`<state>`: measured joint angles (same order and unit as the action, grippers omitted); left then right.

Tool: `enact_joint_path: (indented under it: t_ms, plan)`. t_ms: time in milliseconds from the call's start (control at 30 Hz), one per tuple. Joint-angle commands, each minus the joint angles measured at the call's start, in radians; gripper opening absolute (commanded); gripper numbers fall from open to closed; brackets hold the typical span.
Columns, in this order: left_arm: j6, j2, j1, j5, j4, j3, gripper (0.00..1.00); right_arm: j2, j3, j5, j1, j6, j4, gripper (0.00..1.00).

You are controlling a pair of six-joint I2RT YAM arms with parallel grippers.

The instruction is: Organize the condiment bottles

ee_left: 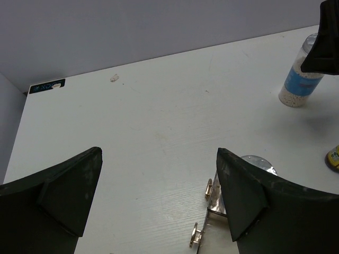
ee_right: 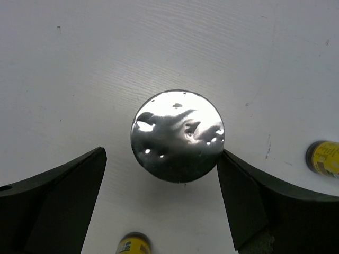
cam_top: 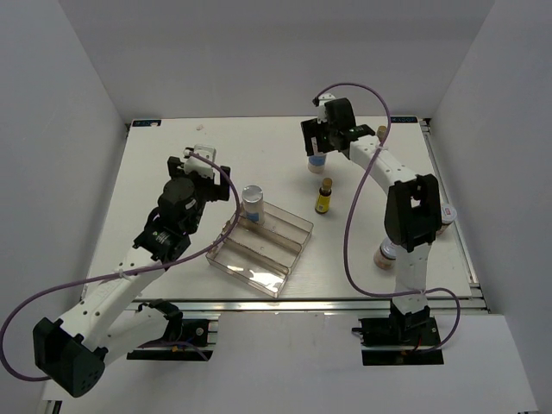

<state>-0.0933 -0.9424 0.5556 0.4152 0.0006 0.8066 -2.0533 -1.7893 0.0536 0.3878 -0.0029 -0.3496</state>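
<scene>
Surface: white table (cam_top: 172, 147) is enclosed by grey walls, and a clear tray (cam_top: 259, 250) is set near its front.
Top view, left: left gripper (cam_top: 201, 164) is held over bare table beside the tray.
Top view, right: right gripper (cam_top: 316, 141) is lowered over far silver-capped bottle (cam_top: 317, 160). A yellow bottle (cam_top: 324, 196) is stood just nearer.
Top view, tray: second silver-capped bottle (cam_top: 252, 204) is stood at the tray's far corner.
Left wrist: fingers (ee_left: 58, 190) are spread wide, and nothing is held.
Right wrist: the bottle's silver cap (ee_right: 177, 135) is straddled by parted fingers (ee_right: 249, 196). One is touched at the cap's edge, and it is not clamped.

Enclosed on three sides by plain pale-grey walls (cam_top: 276, 52). Floored with a white, faintly wood-grained rectangular tabletop (cam_top: 259, 155), edged nearside by a silver aluminium rail (cam_top: 302, 303). Lit softly, evenly, from above.
</scene>
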Motion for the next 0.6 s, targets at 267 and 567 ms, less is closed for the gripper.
enact_joint_path:
  t_ms: [267,567]
  plan:
    - [0.007,0.004,-0.04,-0.049,0.007,-0.001,0.98,-0.085,-0.088,0.034,-0.026,0.014,0.05,0.78]
    - [0.015,0.001,-0.071,-0.065,0.01,-0.004,0.98,0.016,0.074,-0.017,-0.029,-0.054,0.224,0.3]
